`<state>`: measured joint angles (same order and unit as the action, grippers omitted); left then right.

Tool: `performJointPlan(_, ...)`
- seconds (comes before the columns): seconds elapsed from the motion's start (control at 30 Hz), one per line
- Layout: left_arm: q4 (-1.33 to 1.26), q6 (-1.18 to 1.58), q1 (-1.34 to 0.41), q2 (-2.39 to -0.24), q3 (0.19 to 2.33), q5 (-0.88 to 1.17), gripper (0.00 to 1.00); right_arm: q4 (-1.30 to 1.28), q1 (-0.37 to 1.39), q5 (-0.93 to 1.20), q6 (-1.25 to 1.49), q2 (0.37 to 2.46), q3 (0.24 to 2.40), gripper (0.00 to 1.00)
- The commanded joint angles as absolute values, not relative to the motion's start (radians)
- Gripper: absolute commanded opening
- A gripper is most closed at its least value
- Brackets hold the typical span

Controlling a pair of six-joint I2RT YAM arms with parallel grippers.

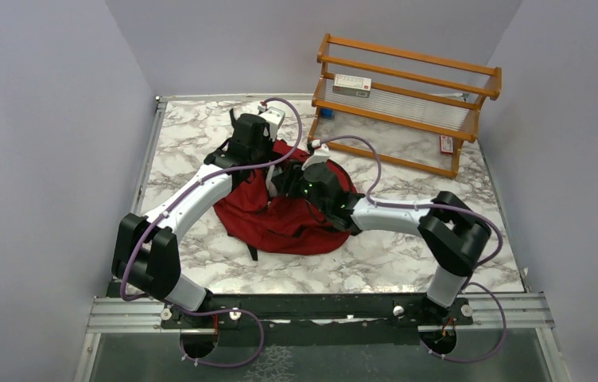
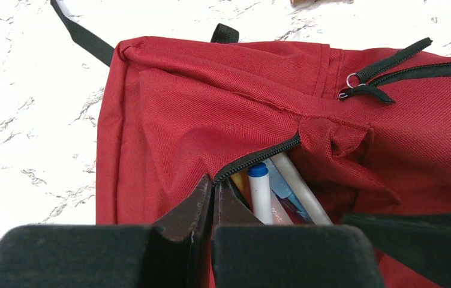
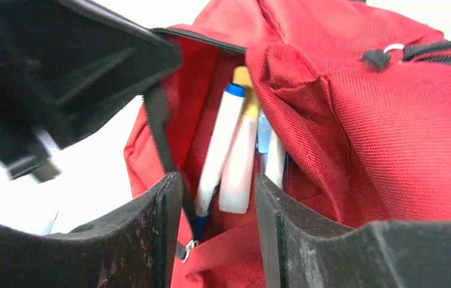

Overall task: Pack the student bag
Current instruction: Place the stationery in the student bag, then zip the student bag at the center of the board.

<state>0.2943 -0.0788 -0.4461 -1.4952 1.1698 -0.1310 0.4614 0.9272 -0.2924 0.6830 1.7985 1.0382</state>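
The student bag [image 1: 288, 219], dark red, lies in the middle of the marble table. Its front pocket is unzipped and holds several pens and markers, among them a white marker with a blue cap [image 2: 261, 191]. My left gripper [image 2: 214, 185] is shut on the fabric and zipper edge of the pocket mouth of the bag [image 2: 211, 108], holding it up. My right gripper [image 3: 217, 180] is open, its jaws on either side of the pocket opening with the markers [image 3: 223, 150] between them. A small metal zipper pull [image 3: 186, 249] hangs by its left finger. The left gripper's black body [image 3: 61, 72] fills that view's upper left.
A wooden rack [image 1: 407, 103] stands at the back right with a white box [image 1: 351, 85] on its upper shelf. Black bag straps [image 2: 82, 36] trail onto the table [image 1: 407, 263]. Grey walls close in on the left, back and right.
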Motion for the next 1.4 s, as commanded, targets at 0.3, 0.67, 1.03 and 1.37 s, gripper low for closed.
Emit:
performJointPlan(0.3, 0.260, -0.082, -0.501, -1.476, 1.220, 0.162, 0.00, 0.075, 0.914, -0.434, 0.608, 1.425, 0.963, 0.52)
performJointPlan(0.67, 0.355, -0.014, -0.597, -1.652, 1.303, 0.187, 0.10, 0.003, 0.911, -0.449, 0.688, 1.214, 0.792, 0.52)
performJointPlan(1.03, 0.297, 0.107, -0.577, -1.543, 1.247, 0.151, 0.60, 0.041, 0.911, -0.361, 0.514, 1.079, 0.700, 0.56)
performJointPlan(1.37, 0.259, 0.220, -0.361, -1.294, 1.020, 0.069, 0.65, 0.016, 0.910, -0.217, 0.362, 1.165, 0.792, 0.58)
